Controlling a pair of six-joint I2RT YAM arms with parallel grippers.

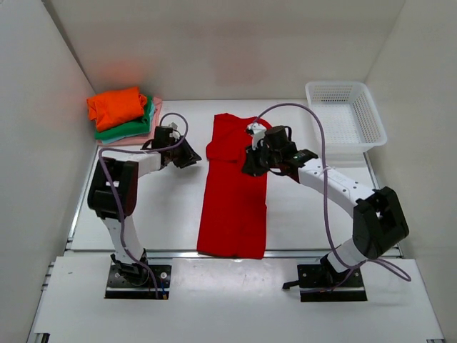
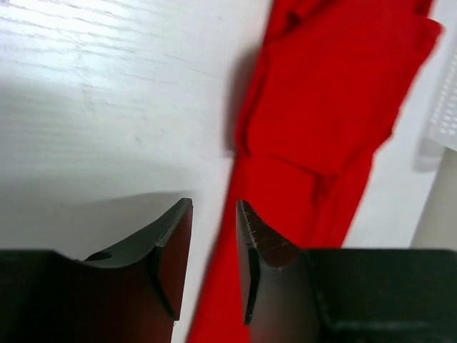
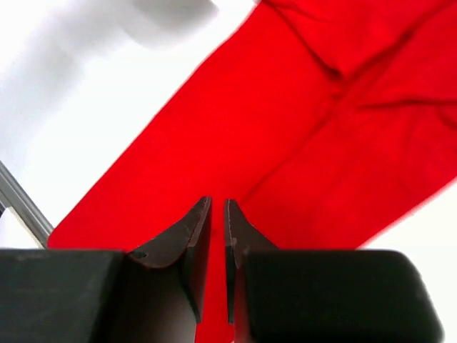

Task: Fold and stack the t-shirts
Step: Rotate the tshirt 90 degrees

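Folding the red t-shirt (image 1: pixel 235 207) crosswise looks like the step ahead, and several things could spoil it. The shirt lies flat as a long narrow strip down the middle of the worktop (image 1: pixel 164 214), with its sleeves turned in at the far end and its hem at the near edge.

The left tool (image 2: pixel 214 207) hovers released, jaws apart with nothing between them, just beside the strip's left edge and over bare worktop. If it closes there, it may pinch air or catch only the top layer, and the turned-in sleeve would peel open.

The right tool (image 3: pixel 218 204) sits over the strip's right side near the far end, its jaws drawn to a thin slit. Whether a nip of cloth is caught in that slit cannot be told. If one is, lifting would drag that side up alone and skew the strip.

Uneven grips between the two arms would give a crooked fold, and the soft layers may slide apart when raised.

The orange t-shirt (image 1: pixel 116 106), green t-shirt (image 1: pixel 128 128) and pale pink t-shirt (image 1: pixel 157 106) sit folded in a pile at the far left corner, near the left arm, where a wide swing could knock them. The white basket (image 1: pixel 335 84) stands at the far right, well apart.
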